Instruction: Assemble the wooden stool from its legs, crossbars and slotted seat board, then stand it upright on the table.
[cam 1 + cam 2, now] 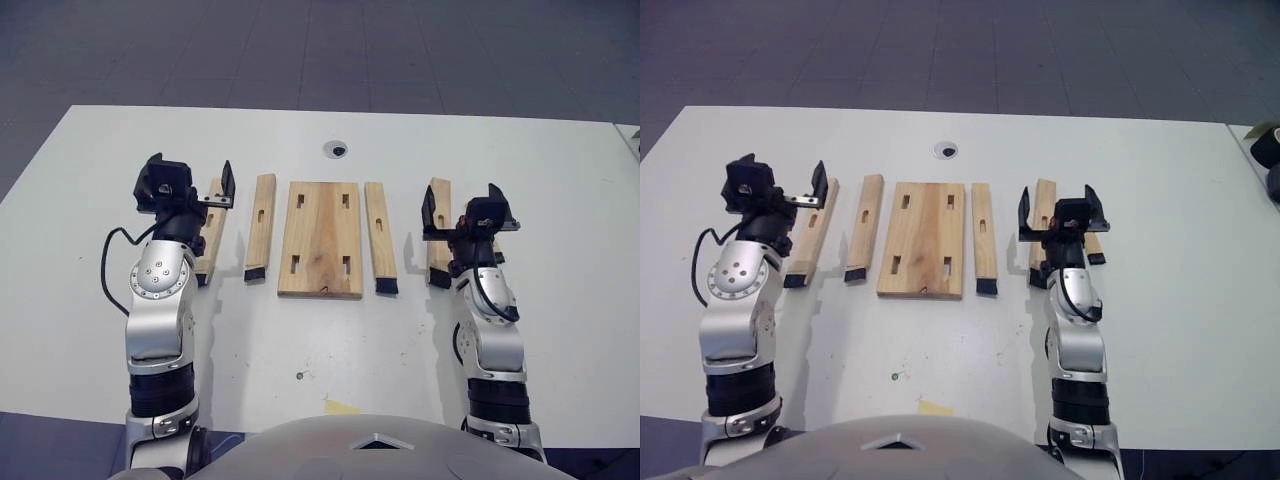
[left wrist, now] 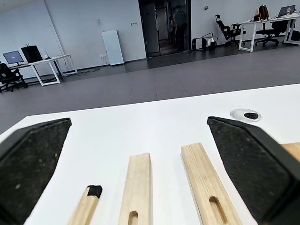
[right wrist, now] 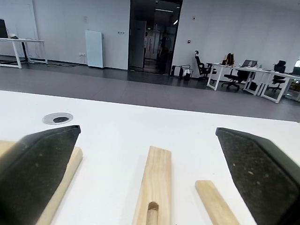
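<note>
Left eye view: seat board (image 1: 320,238) lies flat at mid-desk, pale wood, four small rectangular slots cut through it, two toward the far end and two toward the near end. Not joined to anything.

Four legs lie flat alongside it, roughly parallel, two per side:
- inner left leg (image 1: 261,226), just beside the board, not touching it; one slot, black cap on near end.
- outer left leg (image 1: 211,232), farther out, partly under the left arm.
- inner right leg (image 1: 379,236), just beside the board; one slot, black cap on near end.
- outer right leg (image 1: 438,230), partly under the right arm.

Thin rod with black tip (image 2: 86,206) lies outside the outer left leg (crossbar, most likely). Second bar lies outside the outer right leg.

Left claw (image 1: 192,180) is above the far half of the outer left leg, fingers spread wide, gripping nothing. In the left wrist view its dark pads (image 2: 253,164) frame the two left legs.

Right claw (image 1: 462,205) is above the outer right leg, also spread wide and gripping nothing.

White desk (image 1: 540,170) carries a round cable grommet (image 1: 337,149) beyond the board and a yellow scrap (image 1: 342,406) at the near edge.

Wrist views look out to an office: white cabinet (image 2: 114,47), monitor (image 2: 12,57), swivel chairs (image 3: 201,65).
</note>
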